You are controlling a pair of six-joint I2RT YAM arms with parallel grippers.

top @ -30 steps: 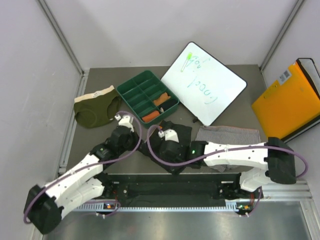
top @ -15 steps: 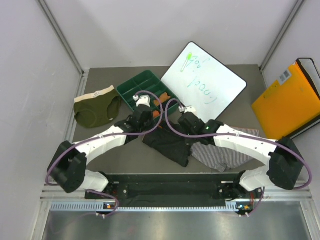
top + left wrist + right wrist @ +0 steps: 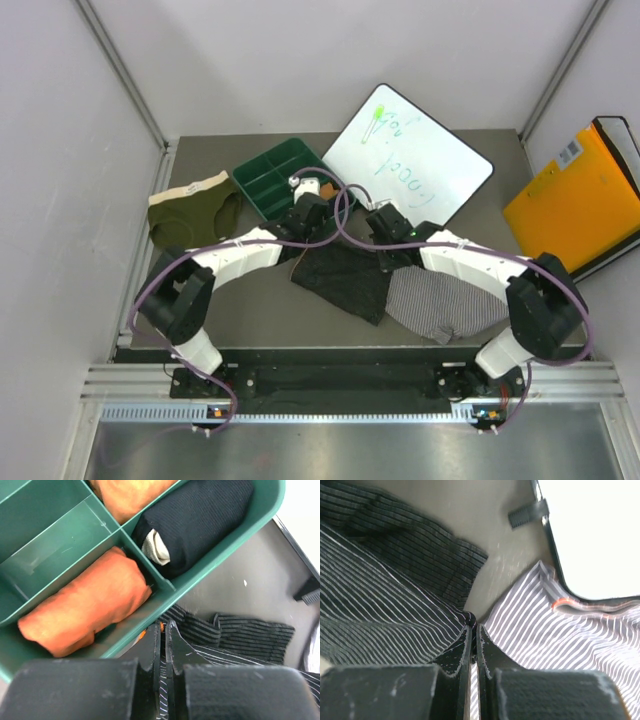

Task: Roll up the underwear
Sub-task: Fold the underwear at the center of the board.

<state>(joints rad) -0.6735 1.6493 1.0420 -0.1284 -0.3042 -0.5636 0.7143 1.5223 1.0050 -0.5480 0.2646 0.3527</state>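
Note:
The black fine-striped underwear (image 3: 345,282) lies spread mid-table, its far edge held up between both grippers. My left gripper (image 3: 312,222) is shut on its far left corner (image 3: 240,635), right at the green tray's near wall; the gripper (image 3: 162,626) pinches thin cloth. My right gripper (image 3: 385,238) is shut on the far right corner; in its wrist view the gripper (image 3: 474,627) nips dark cloth (image 3: 385,615). The grey-white striped underwear (image 3: 440,305) lies to the right, partly under the black one, and shows in the right wrist view (image 3: 560,645). The olive underwear (image 3: 190,215) lies far left.
The green divided tray (image 3: 262,178) holds orange rolls (image 3: 85,605) and a black roll (image 3: 195,520). A whiteboard (image 3: 410,165) leans behind the right gripper, its edge close in the right wrist view (image 3: 590,530). An orange folder (image 3: 580,205) stands at the right wall.
Both arms have reached from near the front edge toward the tray, dragging the black underwear's edge away from me and stretching it out flat. The grey-white underwear is now more uncovered.

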